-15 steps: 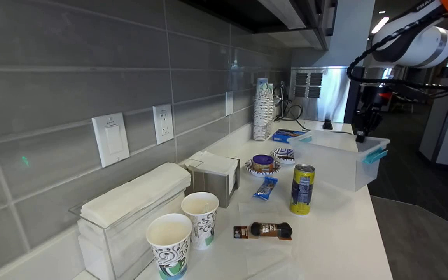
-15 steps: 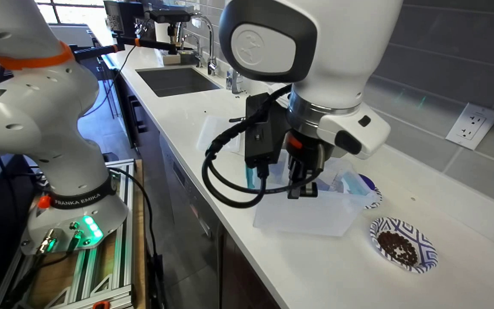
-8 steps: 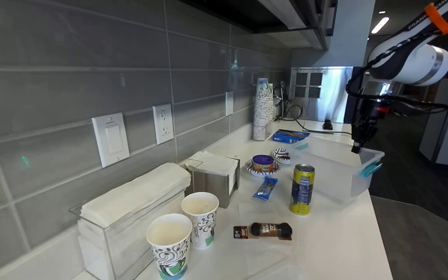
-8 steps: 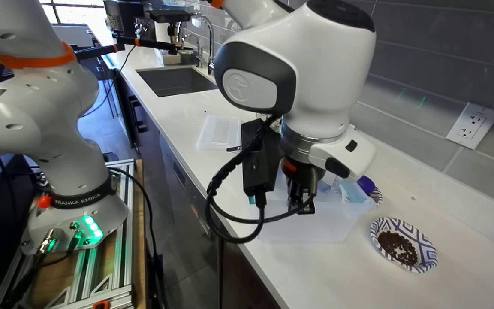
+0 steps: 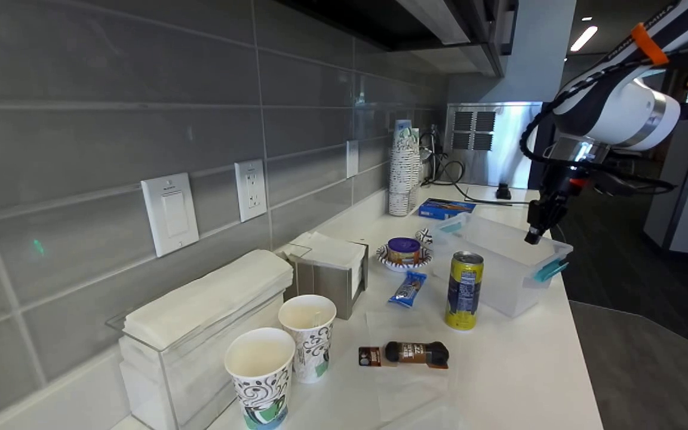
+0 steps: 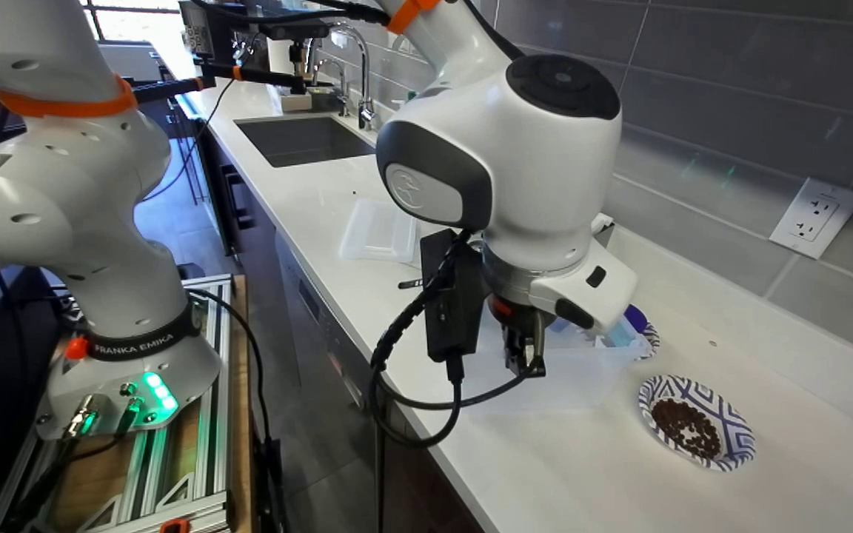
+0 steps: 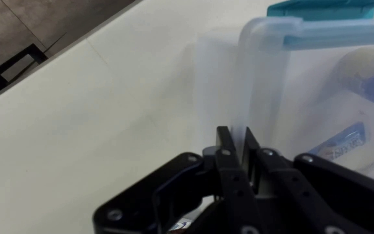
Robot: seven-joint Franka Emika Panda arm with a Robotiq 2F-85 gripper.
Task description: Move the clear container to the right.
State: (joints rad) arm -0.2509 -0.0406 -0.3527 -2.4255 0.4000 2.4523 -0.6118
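The clear container [image 5: 514,289] is a large see-through tub with teal end clips on the counter. It also shows in an exterior view [image 6: 578,377] behind the gripper and cable. My gripper [image 7: 236,131] is shut on the long side wall of the container, with one finger inside and one outside. In an exterior view the gripper [image 5: 533,237] points down over the wall; it shows in an exterior view too [image 6: 527,366]. In the wrist view the rim [image 7: 265,35] runs up from the fingers. The container's base touches the counter.
A yellow can [image 5: 463,298] stands close by the container. A blue wrapped bar [image 5: 408,289] and a purple-lidded tub [image 5: 404,246] lie beyond it. A patterned bowl with dark bits [image 6: 697,426] and a flat clear lid [image 6: 378,231] are on the counter [image 6: 663,488]. The counter's open edge runs close by.
The arm and gripper have come lower. In an exterior view the container has moved left and nearer, toward the can, together with the gripper. It now covers part of the patterned bowl there.
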